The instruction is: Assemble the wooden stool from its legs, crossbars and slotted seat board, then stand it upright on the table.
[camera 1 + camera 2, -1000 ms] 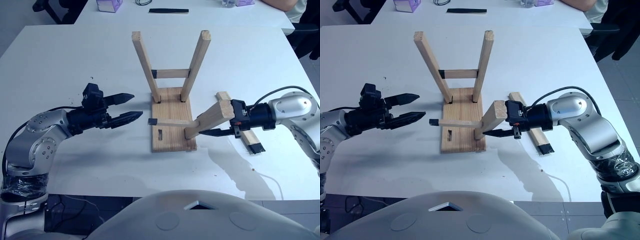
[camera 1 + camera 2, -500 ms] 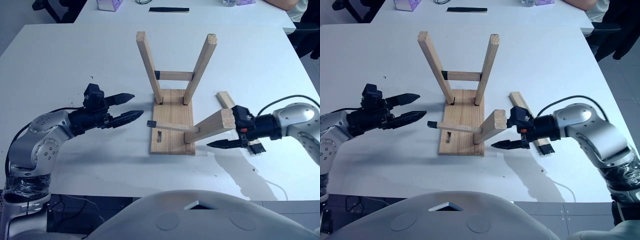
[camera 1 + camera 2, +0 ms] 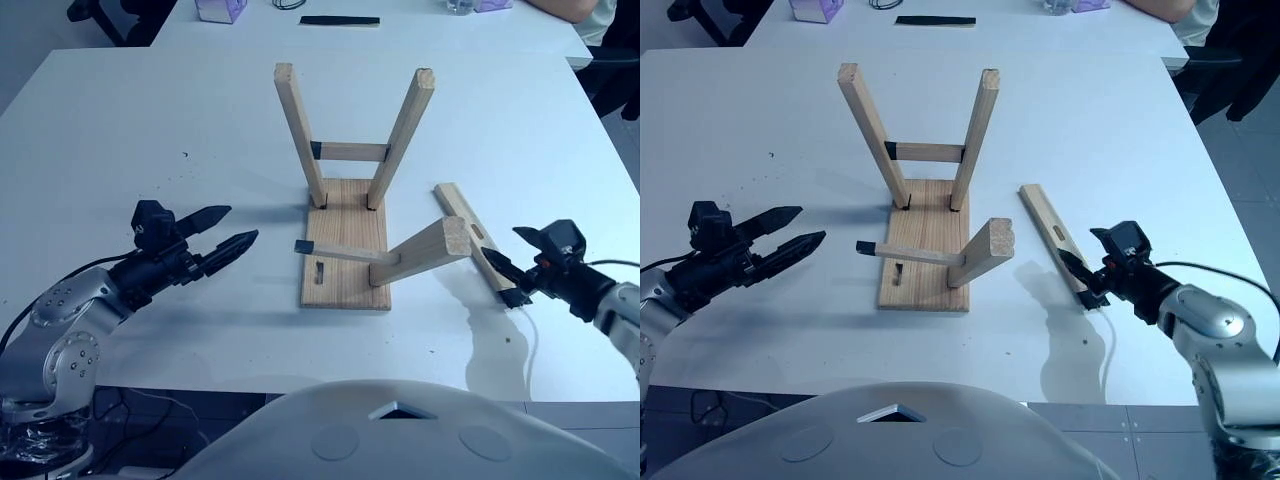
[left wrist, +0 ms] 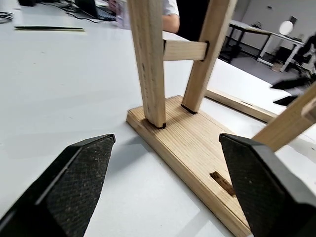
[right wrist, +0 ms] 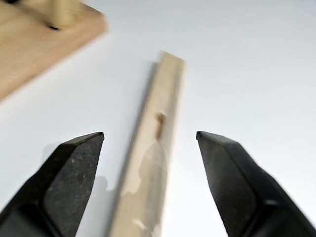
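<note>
Seat board (image 3: 345,262): flat on bench (image 3: 150,120), two legs (image 3: 300,135) upright.
Left gripper (image 3: 240,223): spread wide, holding nothing.
Right gripper (image 3: 503,246): spread wide above loose leg (image 3: 460,212).

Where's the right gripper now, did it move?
Yes. The right gripper released the tilted leg and drew back right, away from the seat board, to the loose leg.
</note>
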You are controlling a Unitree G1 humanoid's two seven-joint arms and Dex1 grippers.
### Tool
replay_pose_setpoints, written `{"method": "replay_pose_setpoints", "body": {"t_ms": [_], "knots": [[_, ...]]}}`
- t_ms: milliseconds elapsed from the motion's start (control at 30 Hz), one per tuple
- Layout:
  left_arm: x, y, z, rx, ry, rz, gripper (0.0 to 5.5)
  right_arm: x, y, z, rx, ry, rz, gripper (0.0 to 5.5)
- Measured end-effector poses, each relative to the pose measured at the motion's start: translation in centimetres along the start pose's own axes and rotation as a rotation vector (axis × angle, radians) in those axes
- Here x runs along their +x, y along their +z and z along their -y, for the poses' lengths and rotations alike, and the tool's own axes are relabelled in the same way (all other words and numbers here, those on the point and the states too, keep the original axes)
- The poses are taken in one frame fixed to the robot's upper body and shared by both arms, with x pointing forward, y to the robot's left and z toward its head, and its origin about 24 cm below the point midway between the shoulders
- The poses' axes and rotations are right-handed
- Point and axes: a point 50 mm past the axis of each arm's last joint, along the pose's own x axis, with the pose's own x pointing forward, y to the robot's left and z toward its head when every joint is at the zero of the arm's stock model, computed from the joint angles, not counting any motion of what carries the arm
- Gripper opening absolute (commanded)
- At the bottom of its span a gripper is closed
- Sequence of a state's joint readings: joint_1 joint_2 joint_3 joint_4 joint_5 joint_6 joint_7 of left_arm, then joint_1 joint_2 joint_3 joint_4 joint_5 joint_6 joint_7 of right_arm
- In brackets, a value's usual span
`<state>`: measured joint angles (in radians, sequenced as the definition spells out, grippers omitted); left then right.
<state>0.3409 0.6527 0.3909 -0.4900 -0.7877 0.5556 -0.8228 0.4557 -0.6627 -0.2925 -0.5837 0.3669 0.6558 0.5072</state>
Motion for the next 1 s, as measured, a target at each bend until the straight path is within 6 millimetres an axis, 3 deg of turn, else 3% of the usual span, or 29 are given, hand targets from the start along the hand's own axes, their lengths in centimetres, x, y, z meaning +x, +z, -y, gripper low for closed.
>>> {"method": "replay_pose_setpoints", "body": {"t_ms": [233,467,733,900,1000], "knots": [[1.1,0.0,0.7,-0.027,-0.041,0.018,3.92,0.5,-2.8,0.2,0.109,0.047,-0.039,3.44],[1.2,0.0,0.8,-0.031,-0.054,0.023,3.92,0.7,-2.9,0.4,0.162,0.059,-0.013,3.44],[1.8,0.3,0.7,-0.023,-0.077,0.022,3.92,1.6,-4.4,-0.4,0.130,0.078,-0.068,3.44],[2.1,0.7,0.1,0.003,-0.051,0.019,3.92,1.8,-4.7,-0.6,0.122,0.072,-0.046,2.79],[2.5,1.9,-1.8,0.040,0.077,0.053,3.92,1.8,-4.8,-0.5,0.129,0.060,-0.037,2.27]]}}
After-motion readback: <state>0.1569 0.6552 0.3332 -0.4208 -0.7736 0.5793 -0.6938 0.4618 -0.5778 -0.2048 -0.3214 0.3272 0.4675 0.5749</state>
